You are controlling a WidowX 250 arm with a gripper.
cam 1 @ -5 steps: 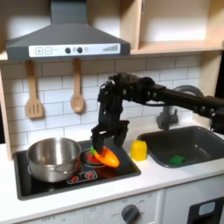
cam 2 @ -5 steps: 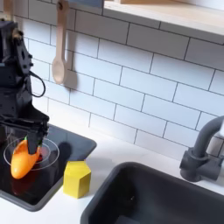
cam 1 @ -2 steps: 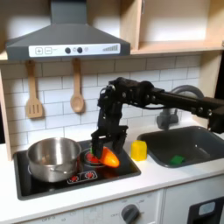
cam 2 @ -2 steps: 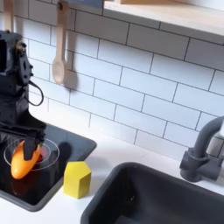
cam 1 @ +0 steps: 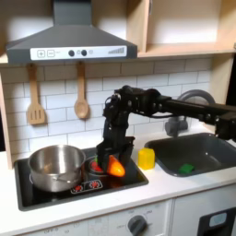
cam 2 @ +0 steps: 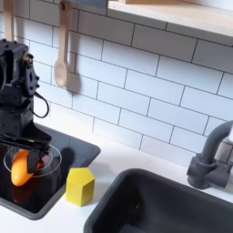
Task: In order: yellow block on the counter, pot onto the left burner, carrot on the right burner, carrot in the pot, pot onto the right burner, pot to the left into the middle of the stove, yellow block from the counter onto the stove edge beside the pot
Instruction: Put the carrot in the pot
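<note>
- Jaws of the gripper [cam 1: 112, 159] stand spread to either side of the carrot [cam 1: 115, 166]; whether the black fingers [cam 2: 40, 161] press on it I cannot tell.
- Orange carrot lies on the red ringed burner on the first exterior view's right half of the stove [cam 1: 55, 194], tilted, its green end hidden under the gripper in both exterior views.
- In the second exterior view the carrot [cam 2: 20, 167] sits inside the burner ring, with the gripper [cam 2: 27, 155] directly above it.
- Steel pot [cam 1: 55, 166] sits on the other burner, at the first exterior view's left, just beside the carrot and apart from the gripper.
- Yellow block [cam 1: 146, 158] stands on the off-white counter [cam 1: 171, 187], between the stove's edge and the grey sink [cam 1: 198, 152].
- In the second exterior view the yellow block [cam 2: 80, 186] sits just off the stove's corner [cam 2: 55, 196], near the sink rim [cam 2: 114, 196].
- 2 wooden utensils [cam 1: 81, 103] hang on the tiled wall above the stove.
</note>
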